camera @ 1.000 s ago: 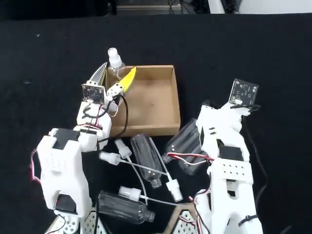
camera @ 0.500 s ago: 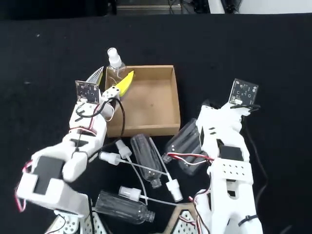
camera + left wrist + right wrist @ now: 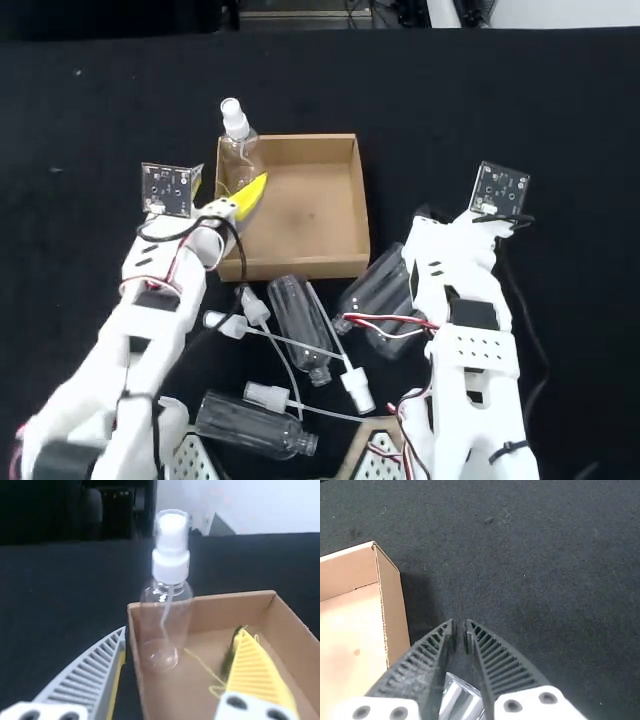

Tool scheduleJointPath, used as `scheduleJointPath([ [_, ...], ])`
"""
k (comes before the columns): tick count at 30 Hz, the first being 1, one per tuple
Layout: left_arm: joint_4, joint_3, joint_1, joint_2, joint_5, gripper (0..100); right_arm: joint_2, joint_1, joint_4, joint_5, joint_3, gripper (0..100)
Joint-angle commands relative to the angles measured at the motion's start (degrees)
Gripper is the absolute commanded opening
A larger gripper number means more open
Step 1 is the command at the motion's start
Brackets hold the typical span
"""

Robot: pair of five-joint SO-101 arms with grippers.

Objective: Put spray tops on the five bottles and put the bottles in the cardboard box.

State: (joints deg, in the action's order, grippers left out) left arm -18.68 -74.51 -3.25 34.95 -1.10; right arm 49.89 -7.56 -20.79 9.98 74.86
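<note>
Materials on your table: plastic, cardboard, cloth.
You have a clear glossy plastic bottle (image 3: 164, 630) (white matt spray top (image 3: 171, 550)), a matt brown cardboard box (image 3: 310, 215), and a rough black table covering (image 3: 500, 100).

A capped bottle (image 3: 238, 150) stands upright inside the cardboard box (image 3: 312, 212); uncapped bottles (image 3: 300, 315) and spray tops (image 3: 356, 388) lie outside.

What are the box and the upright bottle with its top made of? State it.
The cardboard box looks like matte brown paperboard: folded corners, raw edges. The bottle is clear and glossy, probably plastic; its dip tube shows through. The spray top is opaque white, likely plastic.
</note>
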Motion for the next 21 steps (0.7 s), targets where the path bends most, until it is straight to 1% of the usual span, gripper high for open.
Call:
scheduleJointPath([
  [1,21.1,1.3,1.6,15.8,-0.5,31,1.5,-0.6,1.5,-0.2,-0.2,2.1],
  [4,33.8,1.2,1.6,25.2,-0.6,31,1.6,-0.6,1.6,-0.2,0.5,2.1],
  [7,44.2,0.6,1.6,32.7,-0.6,31,1.6,-0.6,1.6,-0.2,0.6,2.1],
  [10,53.3,0.6,1.5,38.6,-0.2,31,1.6,-0.6,1.6,-0.2,0.6,2.1],
  [12,57.7,0.2,0.4,41.8,0.1,31,1.5,-0.6,1.6,-0.2,0.7,2.1],
  [13,59.3,0.0,-0.6,43.3,1.8,31,1.5,-0.6,1.6,-0.2,0.7,2.1],
  [16,66.8,0.1,-3.1,47.8,14.1,31,1.5,-0.6,1.6,-0.2,0.7,2.1],
  [19,78.9,2.4,-6.6,50.6,25.9,31,1.5,-0.6,1.6,-0.2,0.7,2.1],
  [21,87.4,4.6,-9.0,50.9,32.0,31,1.5,-0.6,1.6,-0.2,0.6,2.1],
])
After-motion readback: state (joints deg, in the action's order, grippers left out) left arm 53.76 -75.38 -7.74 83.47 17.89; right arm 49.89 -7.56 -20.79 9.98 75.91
